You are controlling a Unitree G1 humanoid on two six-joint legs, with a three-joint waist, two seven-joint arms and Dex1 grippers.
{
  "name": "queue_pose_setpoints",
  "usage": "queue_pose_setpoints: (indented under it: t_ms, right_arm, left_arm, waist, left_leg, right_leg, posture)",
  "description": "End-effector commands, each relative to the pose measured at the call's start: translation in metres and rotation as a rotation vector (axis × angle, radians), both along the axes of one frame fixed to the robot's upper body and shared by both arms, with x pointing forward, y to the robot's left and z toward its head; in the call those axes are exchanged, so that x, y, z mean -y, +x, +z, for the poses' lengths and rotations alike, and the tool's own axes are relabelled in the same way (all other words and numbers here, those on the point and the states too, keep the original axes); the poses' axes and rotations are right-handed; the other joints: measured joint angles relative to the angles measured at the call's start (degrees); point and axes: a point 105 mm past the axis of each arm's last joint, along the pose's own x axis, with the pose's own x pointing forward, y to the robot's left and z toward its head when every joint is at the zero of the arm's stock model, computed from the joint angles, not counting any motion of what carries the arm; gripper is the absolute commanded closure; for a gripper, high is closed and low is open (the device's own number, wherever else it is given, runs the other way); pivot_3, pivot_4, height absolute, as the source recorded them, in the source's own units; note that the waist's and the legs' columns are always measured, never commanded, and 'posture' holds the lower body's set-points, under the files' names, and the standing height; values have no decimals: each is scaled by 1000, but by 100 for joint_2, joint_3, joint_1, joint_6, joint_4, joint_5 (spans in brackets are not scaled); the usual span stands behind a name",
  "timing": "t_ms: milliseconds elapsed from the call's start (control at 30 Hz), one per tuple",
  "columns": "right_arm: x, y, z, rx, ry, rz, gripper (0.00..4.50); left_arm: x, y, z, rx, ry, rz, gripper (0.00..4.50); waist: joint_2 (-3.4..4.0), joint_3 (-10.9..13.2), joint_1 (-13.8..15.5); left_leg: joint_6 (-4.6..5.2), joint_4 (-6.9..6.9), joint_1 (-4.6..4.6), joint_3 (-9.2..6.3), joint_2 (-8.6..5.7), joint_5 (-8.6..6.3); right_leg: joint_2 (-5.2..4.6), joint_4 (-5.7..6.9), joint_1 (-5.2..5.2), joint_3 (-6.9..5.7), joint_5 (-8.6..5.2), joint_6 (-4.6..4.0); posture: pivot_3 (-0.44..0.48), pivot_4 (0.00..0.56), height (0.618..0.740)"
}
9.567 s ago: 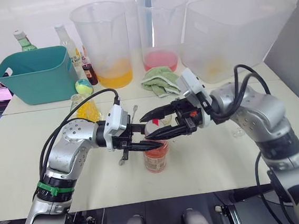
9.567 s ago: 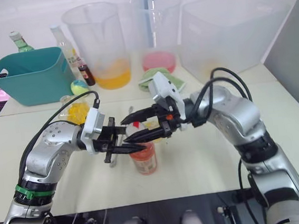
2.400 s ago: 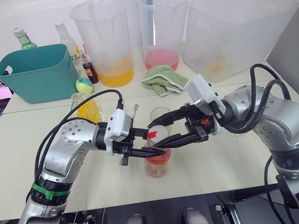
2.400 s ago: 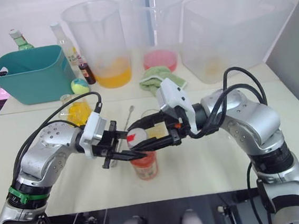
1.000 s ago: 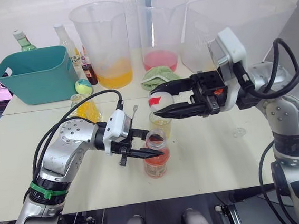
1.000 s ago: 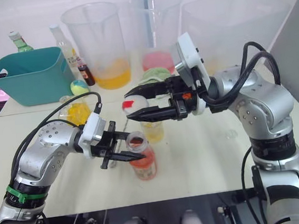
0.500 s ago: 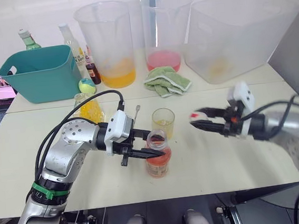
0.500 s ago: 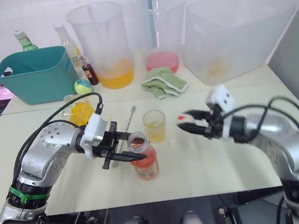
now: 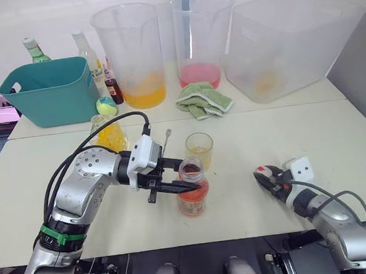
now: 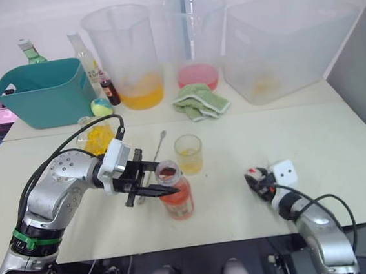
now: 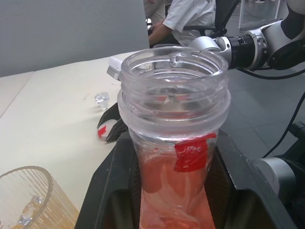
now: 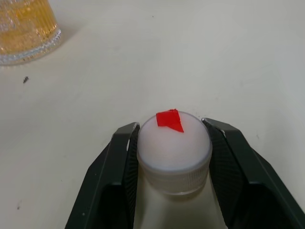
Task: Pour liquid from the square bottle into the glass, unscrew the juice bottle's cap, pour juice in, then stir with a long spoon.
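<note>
The juice bottle (image 11: pixel 174 157) is clear, glossy plastic with a ridged threaded neck. The cap (image 12: pixel 174 145) is matt white plastic, ribbed round its side. The glass (image 9: pixel 199 149) is finely fluted. The table (image 9: pixel 338 128) looks smooth, matt cream. The towel (image 9: pixel 203 99) is nubbly green cloth.

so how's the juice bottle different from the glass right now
The juice bottle holds pink-red liquid; the glass holds a little yellow liquid. The juice bottle narrows to a threaded neck and is clamped by the left end effector; the glass is straight-sided with ribbed walls and stands free, ungripped. The bottle stands taller. Both are clear, open-topped and upright on the table.
</note>
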Motion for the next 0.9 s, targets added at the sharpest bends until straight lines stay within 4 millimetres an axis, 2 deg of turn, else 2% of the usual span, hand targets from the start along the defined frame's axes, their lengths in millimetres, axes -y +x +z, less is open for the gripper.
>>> queue_pose_setpoints:
  t_ms: [33,100,167,233,333,367,433,600,667,800,900]
  right_arm:
    - [4,-6,-19,-61,4,-19,2813]
    - [4,-6,-20,-84,50,-30,2813]
    - [6,-7,-22,-122,90,-30,1880]
    - [3,-8,-17,-123,91,-4,1263]
    - [-1,-5,0,-69,109,16,229]
    - [-2,-4,8,-42,108,23,30]
    - [-8,-4,29,21,90,53,30]
    - [-42,-16,93,193,59,177,30]
    - [-56,-23,109,229,64,217,30]
    - [-79,-35,122,232,84,276,30]
    - [-88,-39,122,219,86,284,30]
  left_arm:
    - [0,-4,-13,-43,34,-11,3188]
    - [-2,-4,-12,-42,33,-8,3188]
    - [-3,-3,-11,-39,23,-6,3188]
    - [-4,-3,-8,-35,12,-3,3188]
    - [-8,-3,-6,-8,10,-8,3188]
    - [-9,-2,-2,-4,-3,-5,3188]
    - [-13,-3,9,4,-46,0,3188]
    - [-28,3,41,31,-108,41,3188]
    - [-37,7,50,34,-105,66,3188]
    - [-59,31,56,78,-44,143,3188]
    - [-65,52,63,149,-22,184,3188]
  waist:
    - [-1,-1,2]
    - [-1,-1,1]
    - [-1,-1,2]
    - [-3,-3,3]
    - [-3,-2,9]
    - [-3,-2,13]
    - [-1,-1,17]
    - [8,7,-45]
    - [8,7,-53]
    - [6,8,-30]
    - [4,9,-5]
  left_leg:
    - [0,-1,7,0,0,0]
    - [0,-2,12,-1,2,0]
    - [0,-2,15,-1,4,0]
    - [0,-2,15,-2,5,-1]
    - [0,-2,15,-2,5,-1]
    - [0,-2,14,-2,5,-1]
    - [0,-2,11,-2,4,-1]
    - [0,-2,-17,-4,6,0]
    - [0,-2,-19,-10,7,0]
    - [0,0,-21,-12,3,0]
    - [0,0,-21,-11,1,0]
  right_leg:
    - [0,-1,7,0,0,0]
    - [1,-2,12,-1,0,1]
    - [3,-2,14,-1,-1,0]
    - [4,-2,16,-1,0,0]
    - [5,-4,16,-1,0,0]
    - [4,-3,16,0,0,0]
    - [4,-3,11,0,0,1]
    - [8,6,-24,4,0,0]
    - [9,5,-23,-1,0,0]
    - [8,3,-20,-6,0,0]
    - [8,1,-19,-7,0,0]
  posture:
    - [0,150,738]
    - [0,150,738]
    - [0,150,738]
    - [0,150,738]
    - [0,150,738]
    - [0,150,738]
    - [0,150,738]
    - [0,150,738]
    - [0,150,738]
    - [0,150,738]
    - [0,150,738]
